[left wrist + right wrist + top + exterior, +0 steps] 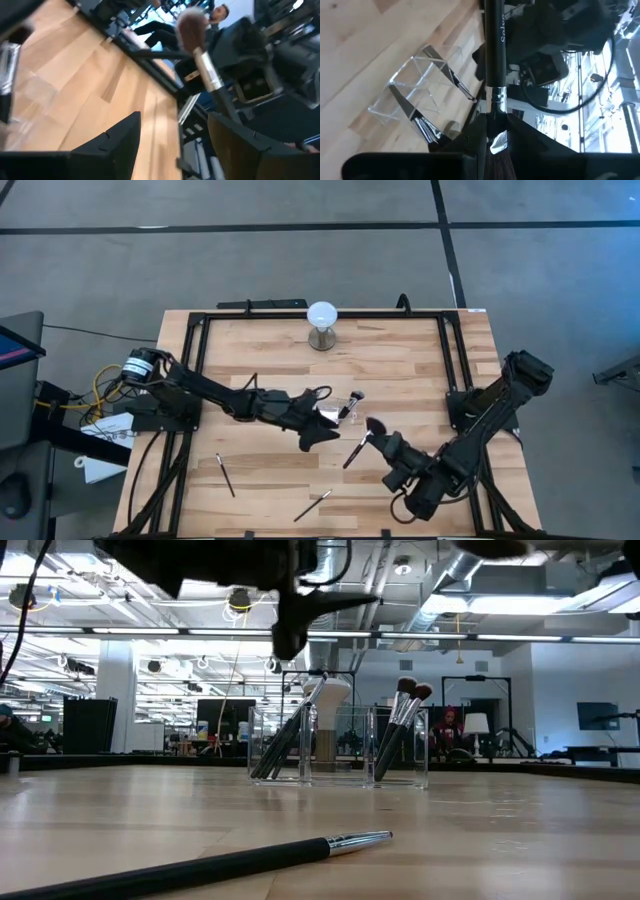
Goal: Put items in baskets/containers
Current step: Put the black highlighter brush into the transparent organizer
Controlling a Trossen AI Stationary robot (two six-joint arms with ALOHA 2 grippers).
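The clear holder stands on its base mid-table, with several brushes leaning upright in it. My right gripper hovers just to its near right, shut on a brush with a fluffy dark head. My left gripper is open above the table beside the holder's near-left side; from its wrist camera the held brush shows beyond the open fingers. Two more brushes lie flat near the table's near edge. My right gripper pinches the brush between its two fingers at the silver ferrule, just behind the bristles. The fingers lie across the brush, coming from the table's near right. The brush is lifted clear, its dark handle slanting away toward the near edge.
A white globe on a metal base stands near the far edge. A black frame runs round the tabletop. One loose brush lies close to the low camera. Bare wood spreads left of the holder.
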